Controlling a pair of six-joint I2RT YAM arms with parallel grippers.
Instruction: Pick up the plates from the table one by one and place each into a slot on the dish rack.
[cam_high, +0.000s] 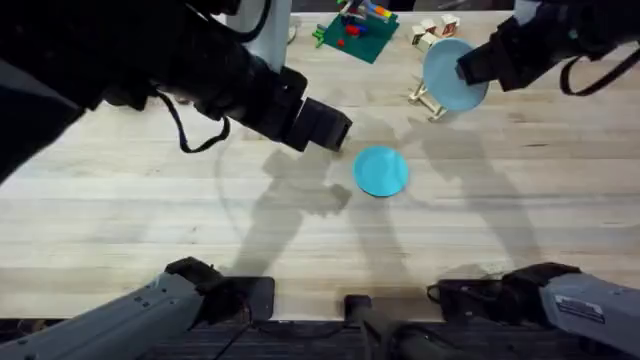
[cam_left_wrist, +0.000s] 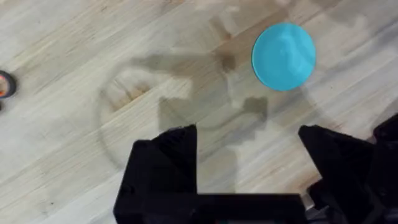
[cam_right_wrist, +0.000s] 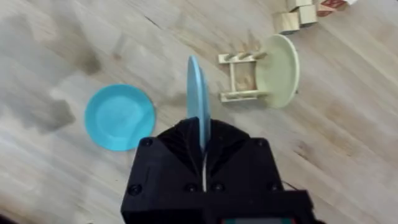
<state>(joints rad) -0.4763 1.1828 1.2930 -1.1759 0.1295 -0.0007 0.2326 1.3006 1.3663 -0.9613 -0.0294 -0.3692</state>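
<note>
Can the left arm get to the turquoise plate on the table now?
Probably yes. The left claw is open and empty, and the turquoise plate lies flat on bare table beside it, with nothing between them. The right claw holds the other plate farther back.

A green toy-brick board (cam_high: 355, 38) sits at the far edge, with red, blue and yellow bricks (cam_high: 362, 16) stacked on top. Some small wooden blocks (cam_high: 436, 28) lie close together to its right. A cream-yellow plate (cam_right_wrist: 279, 70) stands on its edge. The blocks (cam_right_wrist: 297, 15) are just past it.
</note>
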